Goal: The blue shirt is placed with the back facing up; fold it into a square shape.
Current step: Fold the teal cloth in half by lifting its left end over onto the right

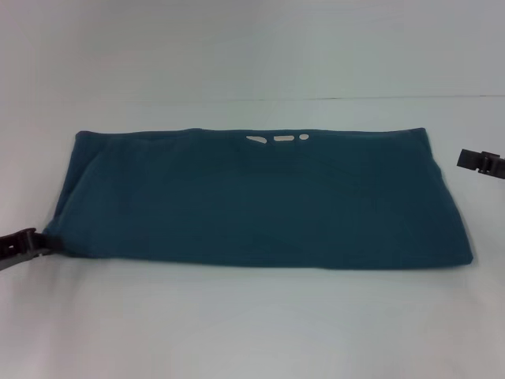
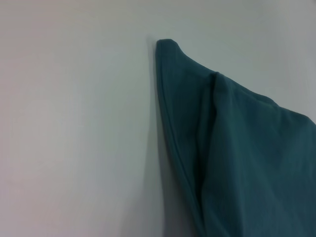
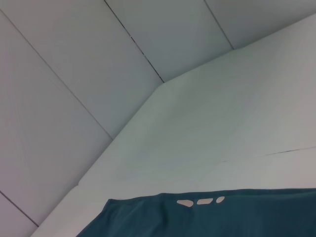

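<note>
Black left gripper (image 1: 22, 246) low at the near-left, touching the near-left corner of the blue shirt (image 1: 260, 197); open or clamped, cannot tell. Right gripper (image 1: 481, 163) hanging clear beyond the far-right corner, fingers likewise unreadable. Shirt lying flat mid-table (image 1: 252, 324) as a wide folded band, pale marks (image 1: 277, 138) along the far edge. Soft, light knit by the look: likely to sag and drag. Best taken at the left end's two corners, pinching all layers.

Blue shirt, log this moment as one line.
blue shirt: folded wide band | left claw: at near-left corner | right claw: beside far-right end, apart
</note>
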Robot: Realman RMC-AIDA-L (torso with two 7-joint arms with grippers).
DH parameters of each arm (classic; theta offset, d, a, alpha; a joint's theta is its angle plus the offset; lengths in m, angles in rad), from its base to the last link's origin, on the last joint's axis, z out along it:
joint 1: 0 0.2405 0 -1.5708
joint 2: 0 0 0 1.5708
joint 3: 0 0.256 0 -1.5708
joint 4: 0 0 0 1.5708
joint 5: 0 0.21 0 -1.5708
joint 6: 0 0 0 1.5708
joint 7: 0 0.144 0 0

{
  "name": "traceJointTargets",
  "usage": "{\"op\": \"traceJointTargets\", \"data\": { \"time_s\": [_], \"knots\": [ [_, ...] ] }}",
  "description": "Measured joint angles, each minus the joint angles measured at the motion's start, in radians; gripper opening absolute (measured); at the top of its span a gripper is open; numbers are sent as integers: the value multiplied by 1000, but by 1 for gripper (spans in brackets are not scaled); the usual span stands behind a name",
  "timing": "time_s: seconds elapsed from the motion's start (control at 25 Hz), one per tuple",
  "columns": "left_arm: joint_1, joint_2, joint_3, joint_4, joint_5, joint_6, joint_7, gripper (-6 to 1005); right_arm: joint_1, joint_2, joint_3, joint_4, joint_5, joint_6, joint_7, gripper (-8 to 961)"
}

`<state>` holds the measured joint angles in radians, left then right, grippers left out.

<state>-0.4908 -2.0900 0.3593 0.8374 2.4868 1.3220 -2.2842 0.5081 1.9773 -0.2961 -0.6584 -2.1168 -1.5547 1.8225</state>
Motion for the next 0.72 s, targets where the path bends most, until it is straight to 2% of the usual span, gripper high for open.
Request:
{"op": "traceJointTargets", "data": {
  "time_s": [0.72],
  "knots": [
    [59, 7, -50, 75, 1, 15, 2, 18, 28, 23, -10, 10, -7, 21, -14, 880]
  ]
}}
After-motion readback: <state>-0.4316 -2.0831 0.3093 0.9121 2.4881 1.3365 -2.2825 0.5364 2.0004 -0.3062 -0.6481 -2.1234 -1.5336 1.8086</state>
